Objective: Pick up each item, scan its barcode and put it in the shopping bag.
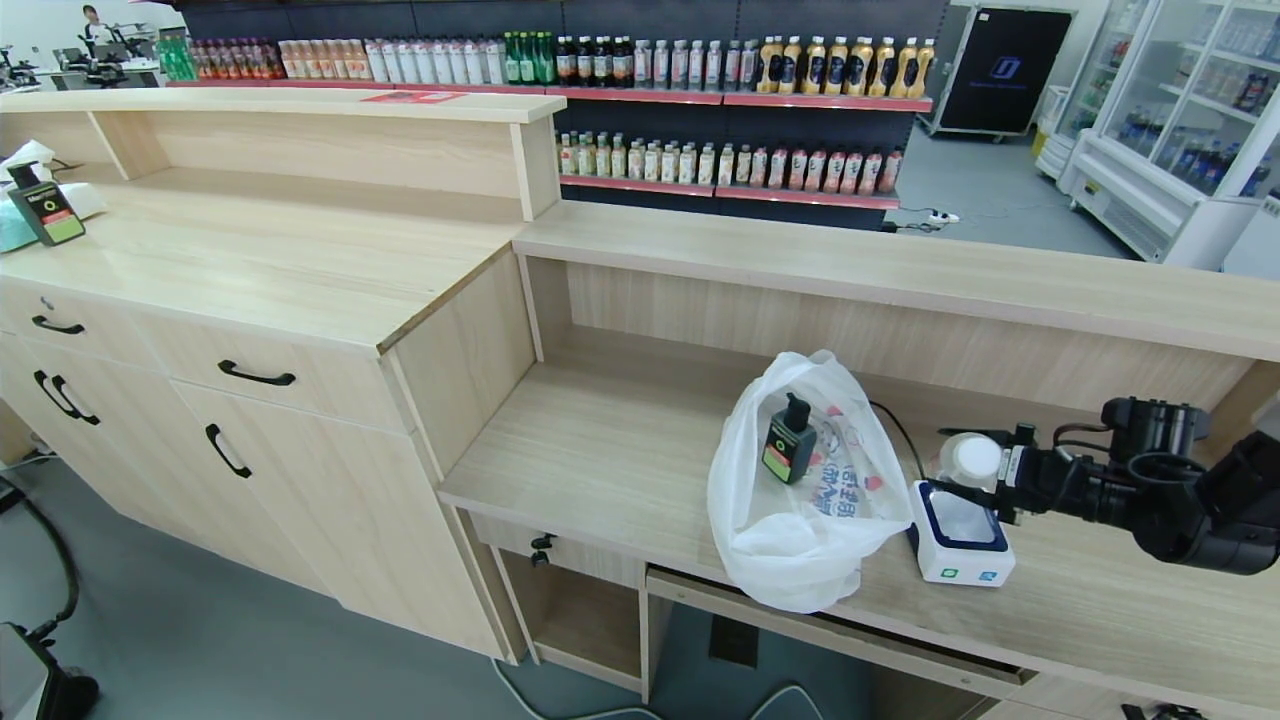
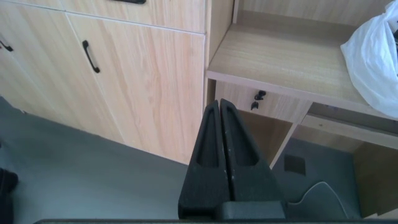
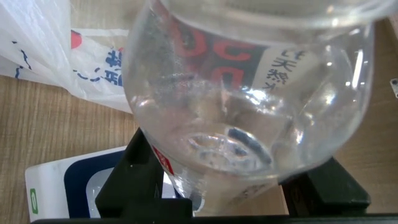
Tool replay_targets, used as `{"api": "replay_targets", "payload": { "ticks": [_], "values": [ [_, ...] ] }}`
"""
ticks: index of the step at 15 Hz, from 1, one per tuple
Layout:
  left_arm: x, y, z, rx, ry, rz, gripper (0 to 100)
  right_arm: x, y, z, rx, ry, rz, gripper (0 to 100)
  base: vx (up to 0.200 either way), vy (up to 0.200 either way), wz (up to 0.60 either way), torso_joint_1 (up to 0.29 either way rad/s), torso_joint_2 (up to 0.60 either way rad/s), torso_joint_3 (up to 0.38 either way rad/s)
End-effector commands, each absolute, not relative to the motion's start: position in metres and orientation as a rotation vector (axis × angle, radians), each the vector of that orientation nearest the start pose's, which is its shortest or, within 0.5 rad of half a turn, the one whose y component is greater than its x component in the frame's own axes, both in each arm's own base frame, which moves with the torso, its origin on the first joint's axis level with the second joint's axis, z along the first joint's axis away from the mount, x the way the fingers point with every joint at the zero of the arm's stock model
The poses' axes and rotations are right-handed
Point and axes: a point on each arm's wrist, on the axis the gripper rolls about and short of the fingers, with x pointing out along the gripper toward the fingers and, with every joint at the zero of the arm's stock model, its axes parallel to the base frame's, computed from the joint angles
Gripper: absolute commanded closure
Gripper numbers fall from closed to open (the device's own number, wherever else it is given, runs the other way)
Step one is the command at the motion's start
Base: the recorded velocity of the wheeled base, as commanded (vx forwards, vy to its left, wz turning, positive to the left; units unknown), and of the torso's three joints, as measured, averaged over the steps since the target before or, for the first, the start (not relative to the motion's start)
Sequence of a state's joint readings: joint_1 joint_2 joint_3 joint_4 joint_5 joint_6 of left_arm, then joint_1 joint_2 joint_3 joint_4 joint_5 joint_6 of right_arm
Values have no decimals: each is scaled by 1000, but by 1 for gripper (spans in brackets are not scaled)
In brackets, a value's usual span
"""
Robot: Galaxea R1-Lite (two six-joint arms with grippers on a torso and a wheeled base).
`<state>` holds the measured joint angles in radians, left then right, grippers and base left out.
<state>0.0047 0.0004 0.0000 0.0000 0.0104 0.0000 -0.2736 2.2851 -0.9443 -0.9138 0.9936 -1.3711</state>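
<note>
My right gripper (image 1: 1008,478) is shut on a clear plastic bottle (image 1: 968,462) with a white cap and holds it sideways just above the white and blue barcode scanner (image 1: 958,540). In the right wrist view the bottle (image 3: 249,93) sits between the black fingers (image 3: 127,177), with the scanner (image 3: 59,186) under it. The white shopping bag (image 1: 800,500) stands open to the left of the scanner, with a dark green pump bottle (image 1: 789,442) inside. My left gripper (image 2: 220,127) hangs shut and empty, low in front of the cabinet doors over the grey floor.
A second green pump bottle (image 1: 44,206) stands on the higher counter (image 1: 250,270) at the far left. A raised wooden ledge (image 1: 900,270) runs behind the lower desk (image 1: 600,450). A black cable runs behind the bag. Drink shelves stand beyond.
</note>
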Motion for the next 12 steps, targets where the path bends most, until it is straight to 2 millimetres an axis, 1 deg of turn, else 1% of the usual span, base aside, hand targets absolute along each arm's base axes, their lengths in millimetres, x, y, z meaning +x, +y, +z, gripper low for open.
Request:
{"api": "replay_targets", "payload": {
  "ticks": [1,4,5,6,7,8,9,10,11,12],
  "values": [
    [-23,0,75,0,0,15,100,385,-88,35,-1038,-186,810,100,0,0,0,0,0,0],
    [-23,0,75,0,0,15,100,385,-88,38,-1033,-186,805,100,0,0,0,0,0,0],
    [-23,0,75,0,0,15,100,383,-90,50,-994,-178,788,100,0,0,0,0,0,0],
    [-23,0,75,0,0,15,100,377,-98,67,-915,-148,754,100,0,0,0,0,0,0],
    [-23,0,75,0,0,15,100,368,-100,86,-834,-125,730,100,0,0,0,0,0,0],
    [-23,0,75,0,0,15,100,357,-102,107,-724,-84,707,100,0,0,0,0,0,0],
    [-23,0,75,0,0,15,100,345,-103,134,-586,-43,668,100,0,0,0,0,0,0],
    [-23,0,75,0,0,15,100,336,-104,152,-477,-15,631,100,0,0,0,0,0,0],
    [-23,0,75,0,0,15,100,325,-103,169,-378,20,555,100,0,0,0,0,0,0],
    [-23,0,75,0,0,15,100,320,-102,173,-331,47,502,100,0,0,0,0,0,0]
  ]
}}
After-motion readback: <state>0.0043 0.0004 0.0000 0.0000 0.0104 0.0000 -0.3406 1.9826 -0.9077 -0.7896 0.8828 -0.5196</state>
